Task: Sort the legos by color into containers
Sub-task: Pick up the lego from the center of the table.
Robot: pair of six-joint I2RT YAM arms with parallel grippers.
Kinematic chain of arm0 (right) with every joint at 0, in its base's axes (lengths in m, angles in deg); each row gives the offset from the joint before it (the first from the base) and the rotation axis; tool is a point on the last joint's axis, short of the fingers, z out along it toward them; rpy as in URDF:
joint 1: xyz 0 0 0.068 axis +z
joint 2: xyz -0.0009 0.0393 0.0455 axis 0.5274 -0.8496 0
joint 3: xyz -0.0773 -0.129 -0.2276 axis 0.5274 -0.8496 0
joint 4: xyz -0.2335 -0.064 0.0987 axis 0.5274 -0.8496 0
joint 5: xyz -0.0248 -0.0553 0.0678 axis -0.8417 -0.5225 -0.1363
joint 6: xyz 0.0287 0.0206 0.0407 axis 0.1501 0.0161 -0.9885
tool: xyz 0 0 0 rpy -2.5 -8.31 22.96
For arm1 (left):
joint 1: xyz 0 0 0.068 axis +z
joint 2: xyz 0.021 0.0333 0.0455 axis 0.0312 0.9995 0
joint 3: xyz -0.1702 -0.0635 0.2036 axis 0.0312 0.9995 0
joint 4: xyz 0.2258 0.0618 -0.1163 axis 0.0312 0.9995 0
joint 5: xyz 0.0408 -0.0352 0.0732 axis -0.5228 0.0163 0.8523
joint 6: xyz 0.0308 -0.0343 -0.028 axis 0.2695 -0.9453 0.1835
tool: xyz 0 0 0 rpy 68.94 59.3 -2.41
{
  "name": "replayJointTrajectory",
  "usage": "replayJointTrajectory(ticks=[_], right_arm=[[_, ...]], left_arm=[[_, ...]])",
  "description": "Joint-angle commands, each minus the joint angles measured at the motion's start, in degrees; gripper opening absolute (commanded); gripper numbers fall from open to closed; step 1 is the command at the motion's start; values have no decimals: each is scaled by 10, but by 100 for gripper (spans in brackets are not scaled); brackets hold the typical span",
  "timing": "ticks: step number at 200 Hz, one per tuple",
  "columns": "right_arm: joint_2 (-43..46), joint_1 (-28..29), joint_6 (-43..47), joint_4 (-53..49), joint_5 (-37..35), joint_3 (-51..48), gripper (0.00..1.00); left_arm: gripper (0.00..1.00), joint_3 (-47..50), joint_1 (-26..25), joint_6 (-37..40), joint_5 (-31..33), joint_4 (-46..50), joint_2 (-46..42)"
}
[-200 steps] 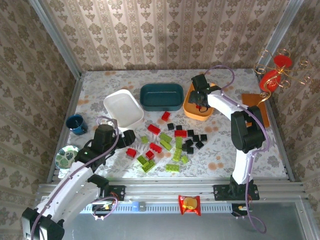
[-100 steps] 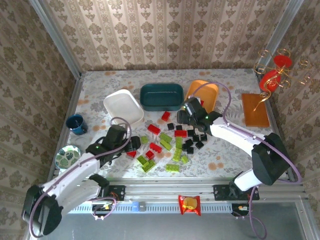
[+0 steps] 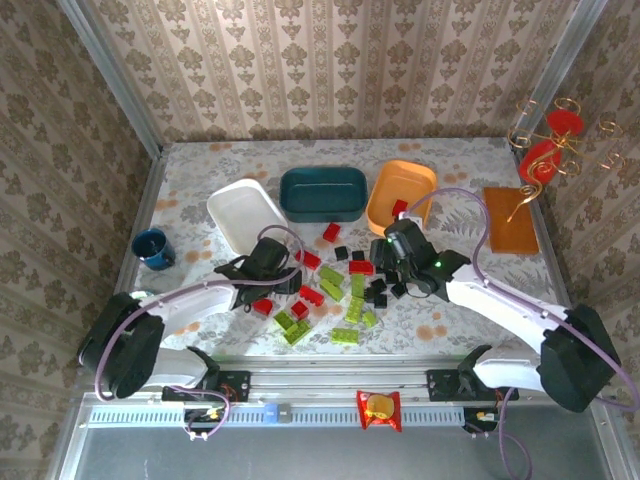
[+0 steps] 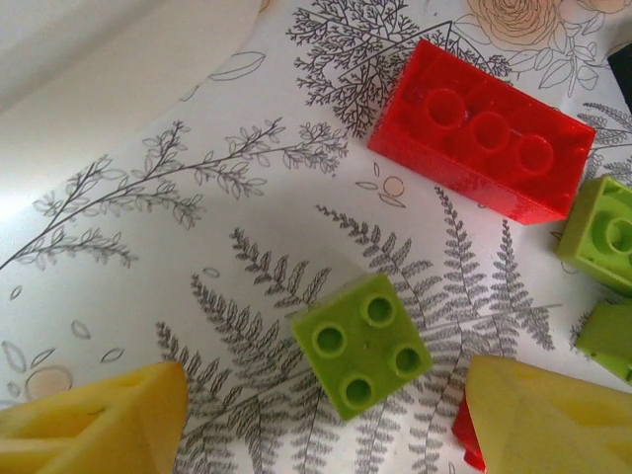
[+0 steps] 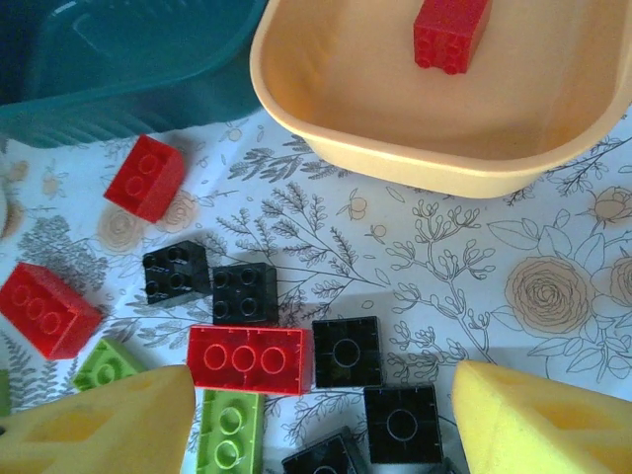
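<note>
On the floral bench [image 3: 450,315], the left end effector [image 4: 324,415] stands open around a lime lego [image 4: 361,341] near the white tray [image 3: 245,215]. It should centre, lower squarely, then close. The right end effector [image 5: 321,425] hangs open over the black legos.

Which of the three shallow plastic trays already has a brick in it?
The orange rounded-rectangle plastic tray, rightmost of the three: one small red plastic brick lies inside it. The white tray and the dark teal tray hold none.

Overhead wide; wrists close, downward; share legos [image 3: 361,267].
</note>
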Motion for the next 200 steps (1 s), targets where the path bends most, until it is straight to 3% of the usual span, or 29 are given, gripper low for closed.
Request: replayJointTrajectory(ticks=[1, 21, 88, 153, 200], right_arm=[[40, 7, -14, -17, -28, -15, 71], [70, 7, -15, -22, -33, -25, 71], [108, 8, -14, -39, -40, -25, 71], [100, 8, -19, -37, -44, -24, 71], [94, 8, -23, -39, -44, -25, 71]], left_arm=[[76, -21, -2, 18, 2, -30, 18], [74, -22, -1, 17, 7, -35, 40], [53, -16, -2, 5, -17, -62, 102], [35, 8, -1, -4, -18, -65, 68], [29, -12, 0, -6, -25, -24, -6]])
